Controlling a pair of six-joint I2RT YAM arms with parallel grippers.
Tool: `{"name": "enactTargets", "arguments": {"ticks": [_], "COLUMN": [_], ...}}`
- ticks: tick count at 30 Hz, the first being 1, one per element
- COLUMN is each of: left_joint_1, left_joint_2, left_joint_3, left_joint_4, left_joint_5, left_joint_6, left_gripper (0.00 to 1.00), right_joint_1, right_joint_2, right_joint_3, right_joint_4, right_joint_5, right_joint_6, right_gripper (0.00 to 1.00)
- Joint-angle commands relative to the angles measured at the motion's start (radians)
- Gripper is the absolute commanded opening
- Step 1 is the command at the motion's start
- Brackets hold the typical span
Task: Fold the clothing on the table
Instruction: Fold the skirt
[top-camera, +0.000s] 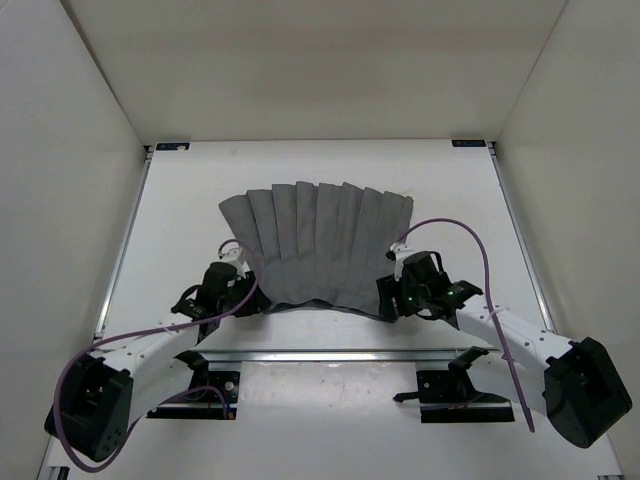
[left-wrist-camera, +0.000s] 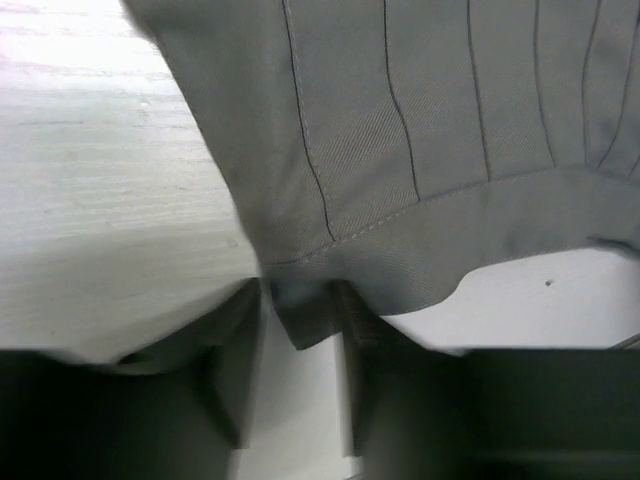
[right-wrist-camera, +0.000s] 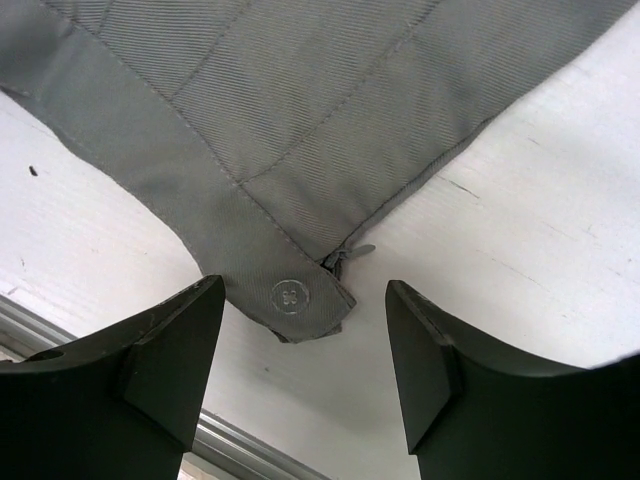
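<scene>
The clothing (top-camera: 318, 245), a dark grey pleated skirt, lies fanned out flat on the white table (top-camera: 320, 170), its narrow waistband end toward the arms. My left gripper (top-camera: 240, 264) sits at the near left corner of the waistband. In the left wrist view the left gripper (left-wrist-camera: 298, 300) stands open, and the waistband corner (left-wrist-camera: 300, 320) reaches in between its fingertips. My right gripper (top-camera: 393, 287) is at the near right corner. The right gripper (right-wrist-camera: 305, 292) is wide open, and the corner tab with a grey button (right-wrist-camera: 290, 297) lies on the table between its fingertips.
A metal rail (top-camera: 330, 354) runs along the near table edge, just behind both grippers, and shows as rail (right-wrist-camera: 250, 450) under the right fingers. A zipper pull (right-wrist-camera: 357, 254) sticks out beside the button tab. White walls enclose the table, with black brackets (top-camera: 172, 146) at the far corners.
</scene>
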Motion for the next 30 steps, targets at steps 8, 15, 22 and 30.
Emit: {"name": "enactTargets", "arguments": {"ticks": [8, 15, 22, 30], "left_joint_1": [-0.025, -0.017, -0.004, -0.031], "left_joint_2": [0.061, 0.004, -0.084, -0.231], "left_joint_3": [0.009, 0.058, 0.262, 0.309], "left_joint_4": [0.057, -0.039, -0.253, -0.352], "left_joint_5": [0.001, 0.044, 0.061, 0.11], "left_joint_6": [-0.013, 0.007, 0.062, 0.019], "left_gripper": [0.0, 0.0, 0.0, 0.0], "right_joint_1": [-0.005, -0.023, -0.117, -0.112], "right_joint_2": [0.084, 0.077, -0.088, -0.25], "right_joint_3": [0.049, 0.075, 0.21, 0.293], "right_joint_4": [-0.058, -0.14, -0.278, -0.398], "right_joint_5": [-0.049, -0.088, -0.126, -0.165], "right_joint_6": [0.071, 0.099, 0.036, 0.002], "right_gripper": [0.33, 0.0, 0.0, 0.0]}}
